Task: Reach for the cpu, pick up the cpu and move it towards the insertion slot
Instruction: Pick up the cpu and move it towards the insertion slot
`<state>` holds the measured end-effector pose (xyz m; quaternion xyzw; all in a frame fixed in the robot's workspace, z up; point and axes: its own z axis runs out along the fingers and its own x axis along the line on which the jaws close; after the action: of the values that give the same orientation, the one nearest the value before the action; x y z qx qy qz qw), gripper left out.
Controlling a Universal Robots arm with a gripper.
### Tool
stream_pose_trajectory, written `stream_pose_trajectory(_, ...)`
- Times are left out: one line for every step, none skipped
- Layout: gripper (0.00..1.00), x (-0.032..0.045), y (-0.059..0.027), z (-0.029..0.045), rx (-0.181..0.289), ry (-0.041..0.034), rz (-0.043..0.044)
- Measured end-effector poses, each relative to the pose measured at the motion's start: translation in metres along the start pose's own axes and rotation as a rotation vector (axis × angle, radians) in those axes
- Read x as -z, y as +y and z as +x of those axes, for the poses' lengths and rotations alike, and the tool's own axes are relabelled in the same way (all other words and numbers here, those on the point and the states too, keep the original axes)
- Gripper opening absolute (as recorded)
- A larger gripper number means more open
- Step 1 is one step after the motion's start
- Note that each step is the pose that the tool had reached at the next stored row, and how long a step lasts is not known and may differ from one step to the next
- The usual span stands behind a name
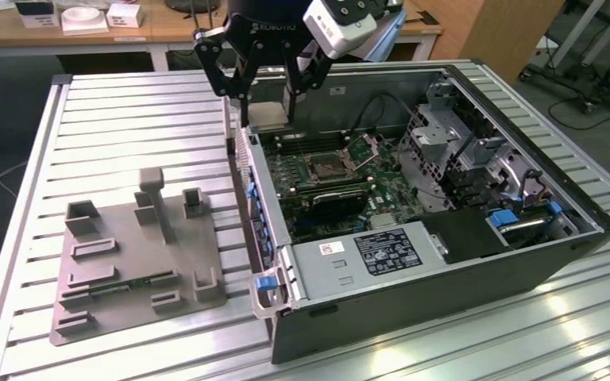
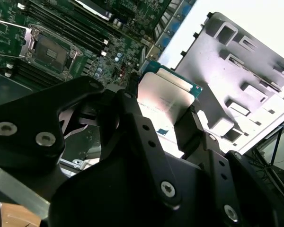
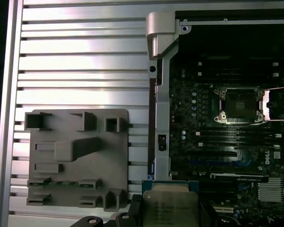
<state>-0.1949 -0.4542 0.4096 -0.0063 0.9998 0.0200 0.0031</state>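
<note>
Two steps look done: the cpu is off the grey tray and clamped between the fingers, riding in the air above the edge of the open computer case. What's left is the carry over to the insertion slot (flap up, dark centre bare), which sits well apart from the chip. From the exterior view you get the height above the table; both wrist views add the chip's metal face and the grip on its edges.
</note>
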Motion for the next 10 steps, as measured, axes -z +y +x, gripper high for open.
stream_pose_trajectory(0.55,0.0000,0.0000,-0.0012,0.000,0.0000,0.0000)
stream_pose_trajectory(0.55,0.0000,0.0000,-0.0024,0.000,0.0000,0.0000)
stream_pose_trajectory(0.55,0.0000,0.0000,-0.0036,0.000,0.0000,-0.0001)
stream_pose_trajectory(0.55,0.0000,0.0000,-0.0047,0.000,0.0000,0.0000)
stream_pose_trajectory(0.55,0.0000,-0.0001,-0.0059,0.000,0.0000,-0.0001)
stream_pose_trajectory(0.55,-0.0001,-0.0001,-0.0072,0.000,0.0000,-0.0002)
stream_pose_trajectory(0.55,0.0000,-0.0001,-0.0095,0.000,0.0000,-0.0002)
stream_pose_trajectory(0.55,0.0000,-0.0001,-0.0106,0.000,0.0001,-0.0001)
stream_pose_trajectory(0.55,0.0000,-0.0001,-0.0118,0.000,0.0001,-0.0002)
stream_pose_trajectory(0.55,-0.0001,-0.0001,-0.0129,0.000,0.0000,-0.0003)
